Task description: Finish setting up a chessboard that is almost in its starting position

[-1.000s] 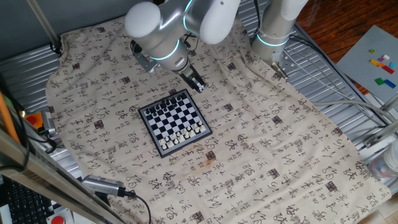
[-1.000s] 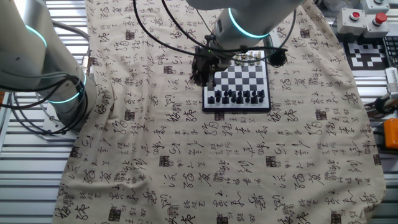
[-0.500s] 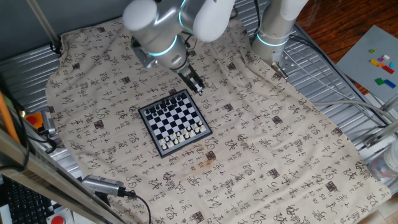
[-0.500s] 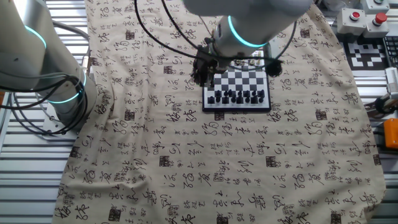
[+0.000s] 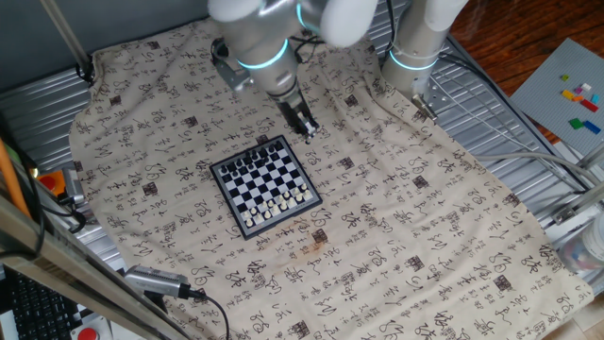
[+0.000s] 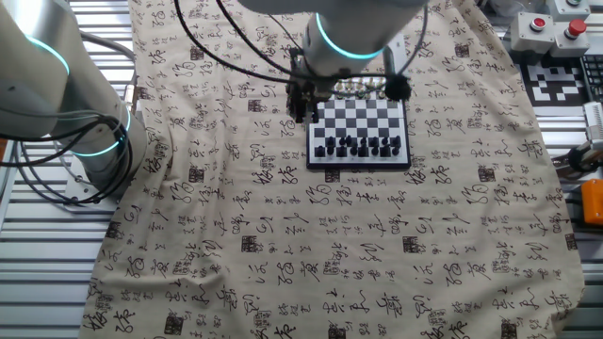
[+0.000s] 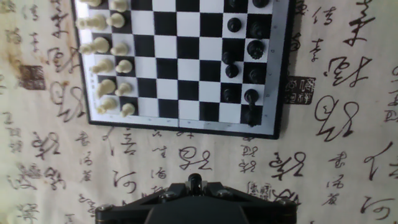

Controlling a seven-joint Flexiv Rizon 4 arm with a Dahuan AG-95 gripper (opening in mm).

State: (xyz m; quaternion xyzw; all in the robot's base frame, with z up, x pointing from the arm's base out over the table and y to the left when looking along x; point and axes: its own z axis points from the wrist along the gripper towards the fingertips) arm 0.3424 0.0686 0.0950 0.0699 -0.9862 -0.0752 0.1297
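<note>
The small chessboard (image 5: 260, 176) lies on the patterned cloth, also visible in the other fixed view as the chessboard (image 6: 363, 119). From the hand camera the chessboard (image 7: 186, 62) carries white pieces (image 7: 102, 81) in two columns on the left and black pieces (image 7: 245, 62) on the right. My gripper (image 5: 304, 127) hovers off the board's far right corner, over the cloth. Seen from the other side, the gripper (image 6: 300, 102) is just left of the board. In the hand view the gripper (image 7: 194, 184) is shut on a small black piece (image 7: 194, 181), whose round top shows between the fingers.
A second arm's base (image 5: 415, 47) stands at the back right of the table; in the other fixed view this arm (image 6: 66, 85) is at the left. Cables (image 6: 236, 38) hang above the cloth. A box with red buttons (image 6: 556, 24) sits beyond the cloth's right edge.
The gripper has drifted off the board's corner, farther back and slightly to the side over the cloth, still shut on the black piece. The board and its pieces have not moved.
</note>
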